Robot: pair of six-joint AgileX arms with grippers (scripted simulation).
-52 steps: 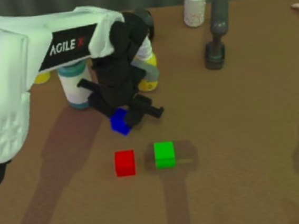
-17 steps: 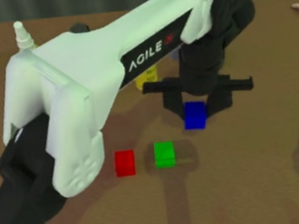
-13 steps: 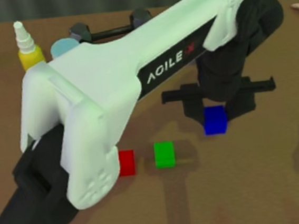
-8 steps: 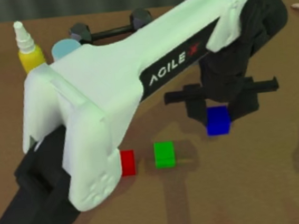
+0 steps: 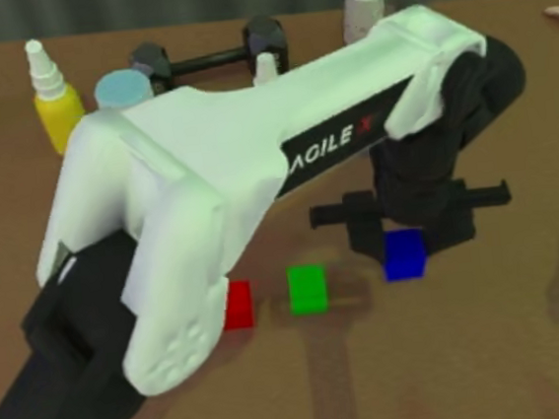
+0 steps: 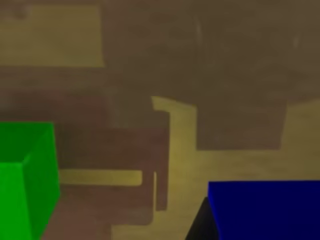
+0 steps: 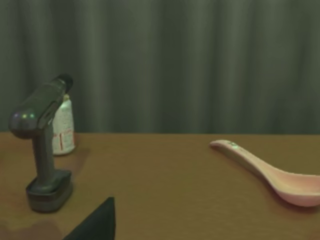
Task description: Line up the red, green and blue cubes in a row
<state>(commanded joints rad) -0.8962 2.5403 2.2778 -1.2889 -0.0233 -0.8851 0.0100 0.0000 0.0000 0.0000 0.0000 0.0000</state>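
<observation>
Right of centre in the top view, my left hand (image 5: 403, 245) hangs over the counter (image 5: 491, 348) with its two fingers closed against the sides of the blue cube (image 5: 404, 254). That cube sits to the right of the green cube (image 5: 307, 289), near it but apart, and slightly higher in the frame. At the green cube's left is the red cube (image 5: 236, 305), partly hidden under my white forearm. Both of these rest on the counter. From my left wrist, the green cube (image 6: 25, 180) shows at lower left and the blue cube (image 6: 265, 210) at lower right. My right hand is out of sight.
</observation>
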